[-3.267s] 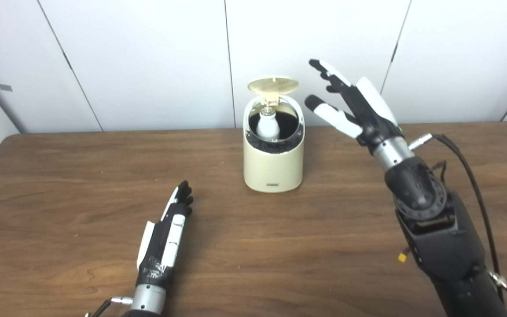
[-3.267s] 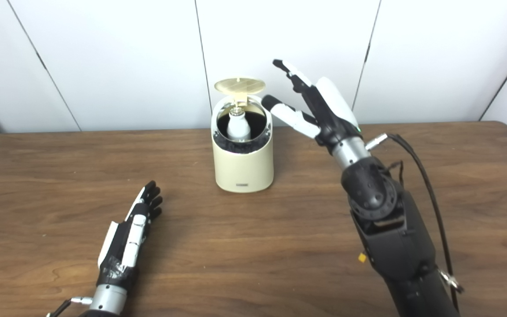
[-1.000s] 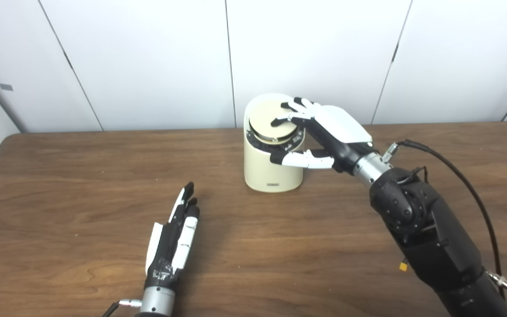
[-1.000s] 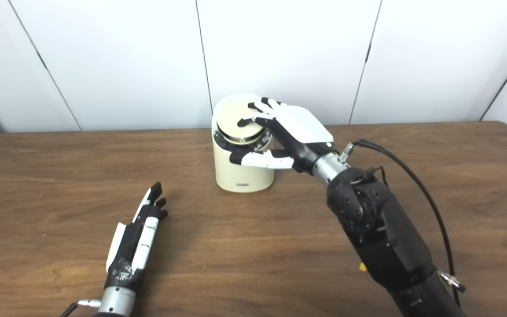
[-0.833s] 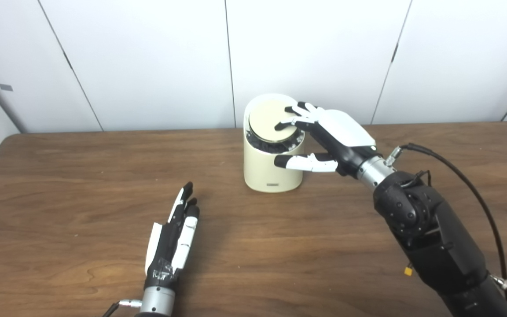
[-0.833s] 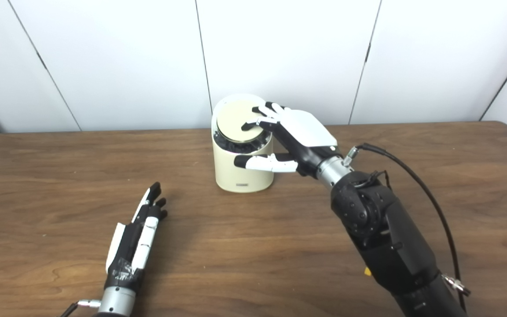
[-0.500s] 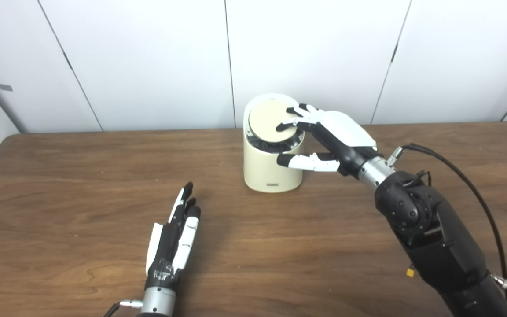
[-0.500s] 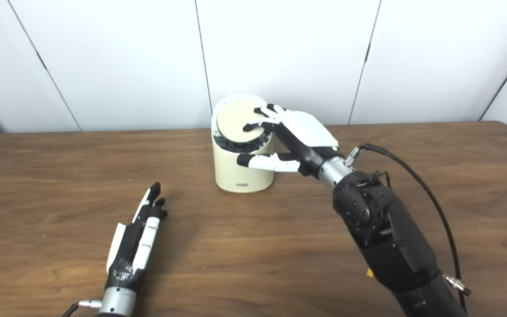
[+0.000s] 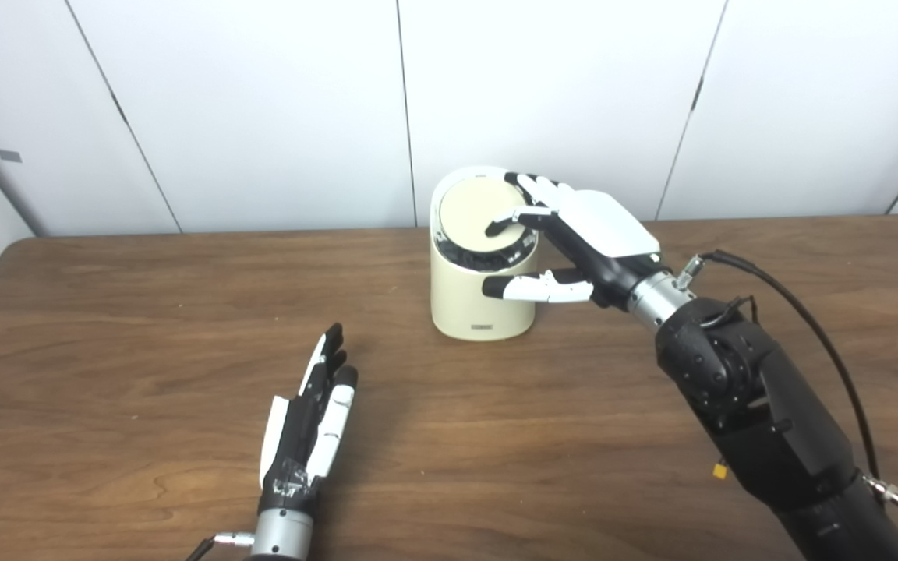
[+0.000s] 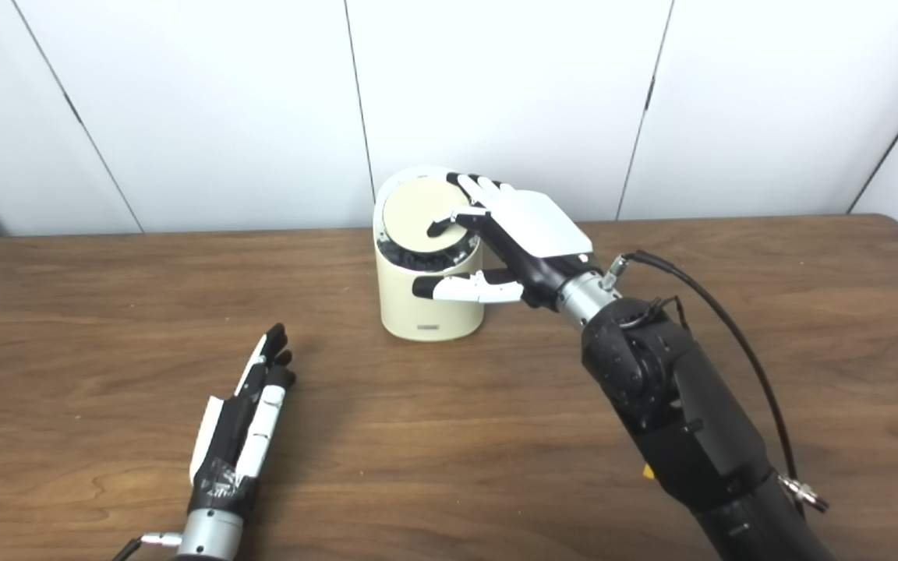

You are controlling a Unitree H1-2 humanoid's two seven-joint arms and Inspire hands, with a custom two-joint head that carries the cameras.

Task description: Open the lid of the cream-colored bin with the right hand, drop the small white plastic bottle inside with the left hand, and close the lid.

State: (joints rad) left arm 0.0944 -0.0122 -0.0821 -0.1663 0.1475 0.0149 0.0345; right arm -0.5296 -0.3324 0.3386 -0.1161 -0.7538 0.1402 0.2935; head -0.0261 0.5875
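lid [image 9: 476,216] is down now. a few seconds back it stood up off the rear hinge with the small white bottle upright in the mouth of the cream bin [image 9: 482,300]; over the last second i see my right hand [image 9: 574,238] pushing it flat. fingertips [image 9: 496,228] rest on the disc, thumb lies along the front wall just under the rim. hand holds nothing, fingers spread and curved over the top.

the disc still looks slightly tilted: a dark crescent of the inner ring shows along its front edge. cannot tell whether it has latched. bottle is out of sight; i judge it is inside under the lid, since nothing white lies on the table [image 9: 145,327].

left hand [image 10: 242,425] is held on edge just above the table, near side, well apart from the bin, fingers straight and together, empty. barely shifted in that time.

reading: drop is done, closing is in its last press. i'd want a firm push before pulling away.

writing: a small dark label low on the bin's front [image 9: 484,328], too small to read. no other marks legible.
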